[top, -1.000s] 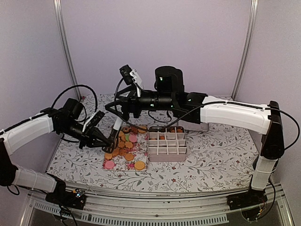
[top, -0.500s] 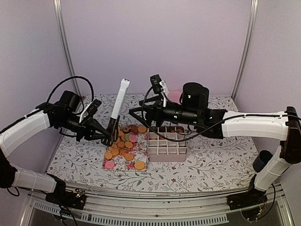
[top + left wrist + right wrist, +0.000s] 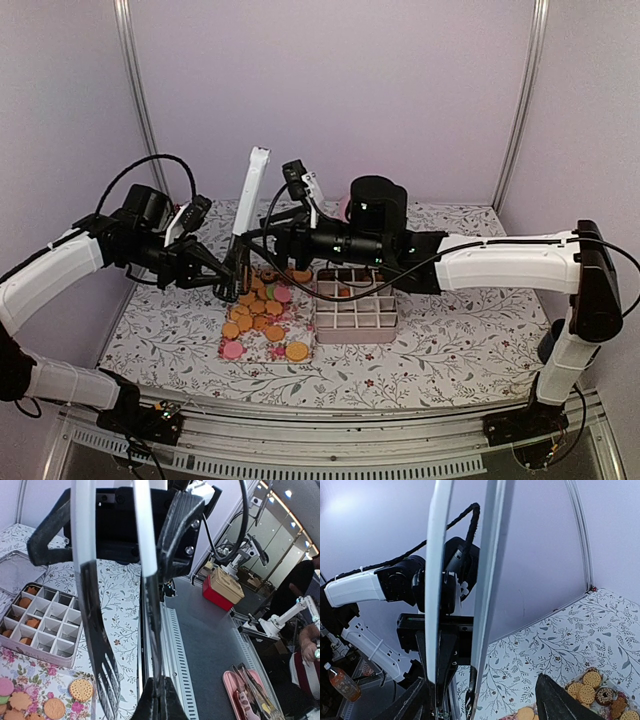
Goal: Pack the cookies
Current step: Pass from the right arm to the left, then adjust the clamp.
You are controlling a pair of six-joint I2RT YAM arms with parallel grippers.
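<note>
One early release by my left gripper (image 3: 159, 700), clamped tight on the tongs (image 3: 144, 555), while my right gripper (image 3: 482, 697) gapes astride them holding nothing, could drop them onto the cookies (image 3: 262, 308) just below the left fingers (image 3: 170, 707).

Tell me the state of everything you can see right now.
Tongs: upright, arms apart.
Left gripper: shut on tongs.
Right gripper: open, tongs between its fingers.
Box: open, partly filled.
Cookies: mostly unpacked, on tray.
</note>
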